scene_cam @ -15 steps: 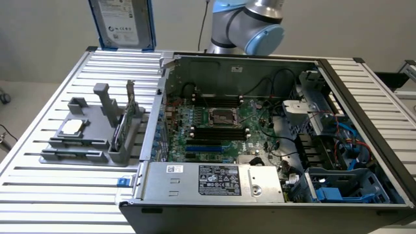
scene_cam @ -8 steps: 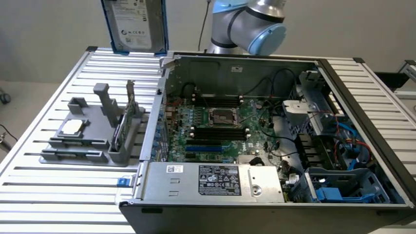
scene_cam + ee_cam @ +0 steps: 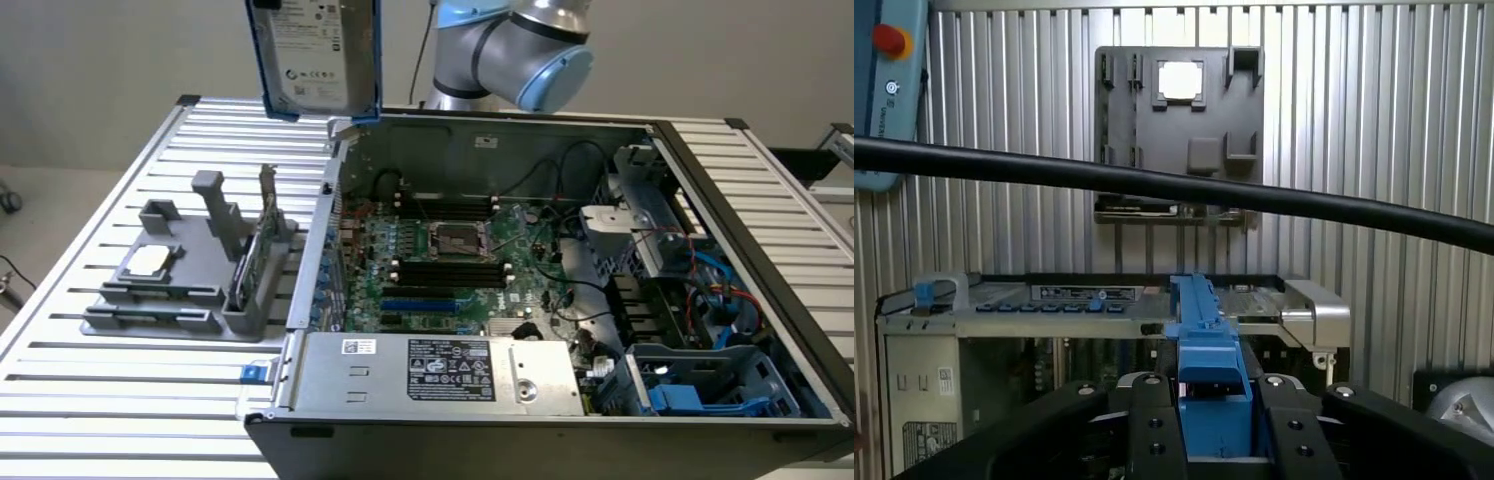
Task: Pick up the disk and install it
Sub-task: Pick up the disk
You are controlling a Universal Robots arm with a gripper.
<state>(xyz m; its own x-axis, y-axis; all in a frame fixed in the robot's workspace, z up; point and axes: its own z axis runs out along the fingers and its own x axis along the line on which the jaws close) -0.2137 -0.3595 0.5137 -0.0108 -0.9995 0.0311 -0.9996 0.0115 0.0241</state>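
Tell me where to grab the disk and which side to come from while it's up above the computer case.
Grip the disk across its thin side, near its upper end, coming from above. It hangs upright, so its two broad flat faces offer parallel surfaces to clamp. The gripper holds it that way, blue frame between its fingers.
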